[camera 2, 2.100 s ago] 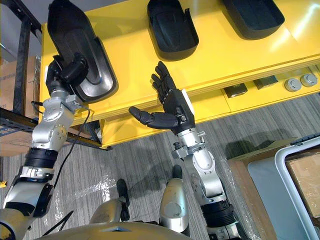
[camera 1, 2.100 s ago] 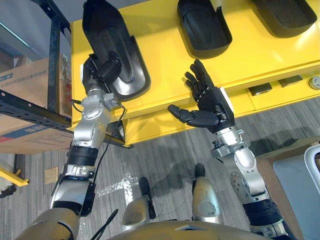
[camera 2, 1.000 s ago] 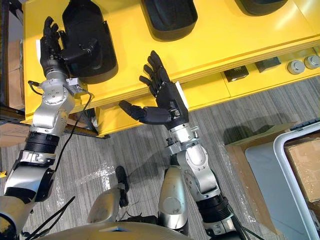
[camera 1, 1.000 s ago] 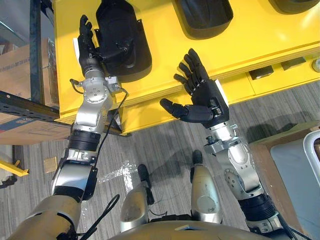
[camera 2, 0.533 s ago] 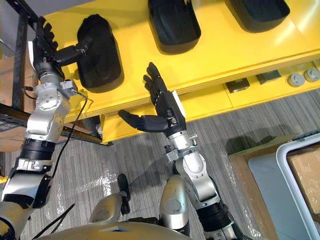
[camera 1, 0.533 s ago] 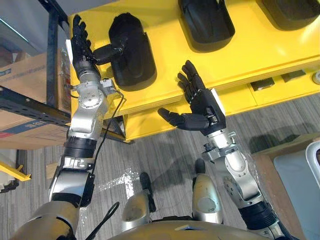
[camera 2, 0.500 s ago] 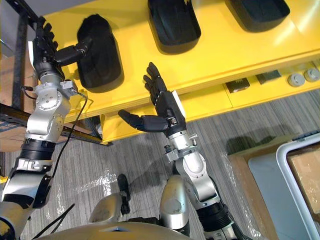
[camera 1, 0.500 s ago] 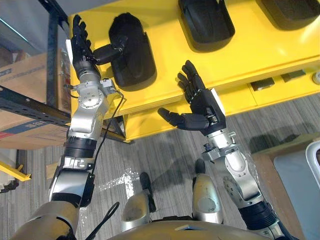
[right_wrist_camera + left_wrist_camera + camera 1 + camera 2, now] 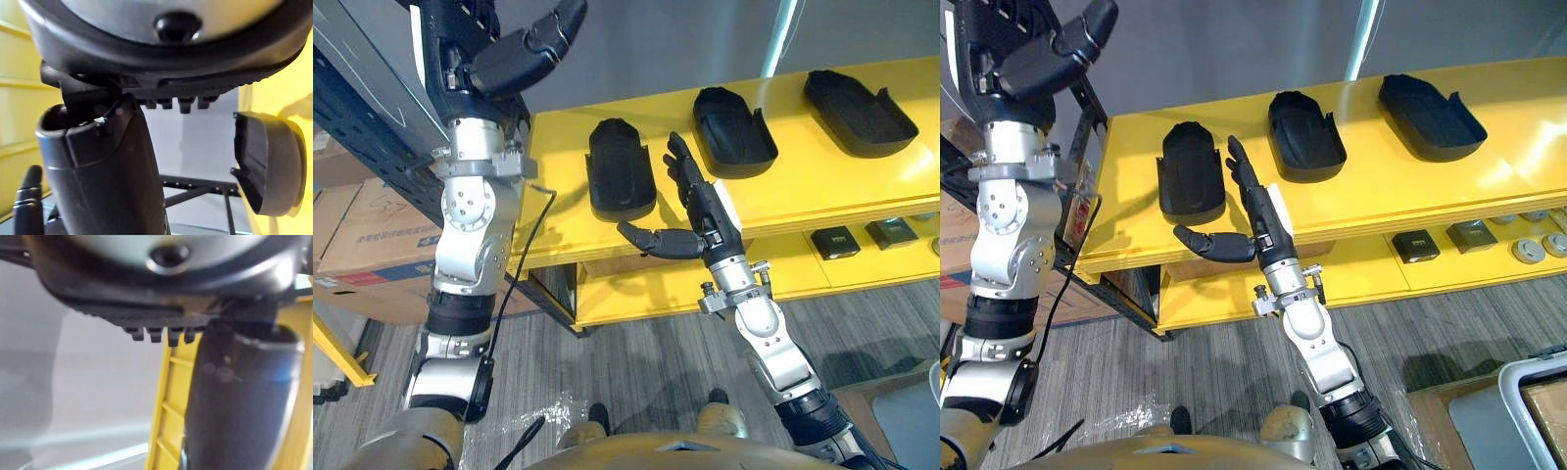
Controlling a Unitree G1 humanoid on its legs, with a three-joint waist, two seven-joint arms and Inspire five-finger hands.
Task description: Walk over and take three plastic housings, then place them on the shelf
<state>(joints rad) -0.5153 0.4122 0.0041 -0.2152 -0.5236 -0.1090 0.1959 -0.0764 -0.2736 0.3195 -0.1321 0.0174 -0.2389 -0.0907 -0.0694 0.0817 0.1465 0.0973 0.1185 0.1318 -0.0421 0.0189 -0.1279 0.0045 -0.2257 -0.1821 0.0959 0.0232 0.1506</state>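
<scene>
Yellow shelf (image 9: 783,186) carrying three black plastic housings (image 9: 732,132), left hand (image 9: 499,59) and right hand (image 9: 700,211) spread, empty

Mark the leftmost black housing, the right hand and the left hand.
leftmost black housing (image 9: 620,181), left eye view, middle of its top surface
right hand (image 9: 706,219), left eye view, on its palm
left hand (image 9: 522,53), left eye view, on its thumb

This looks to me like a workshop or a factory storeroom. A long yellow shelf (image 9: 783,201) crosses the middle of my view, with black plastic shells (image 9: 620,166) laid in a row on top. Small parts (image 9: 835,241) sit on its lower level at the right. At the left edge a dark metal rack (image 9: 362,117) stands over cardboard boxes (image 9: 372,240). The floor (image 9: 636,392) at the bottom is grey and striped, and the wall (image 9: 685,44) at the top is plain grey.
</scene>
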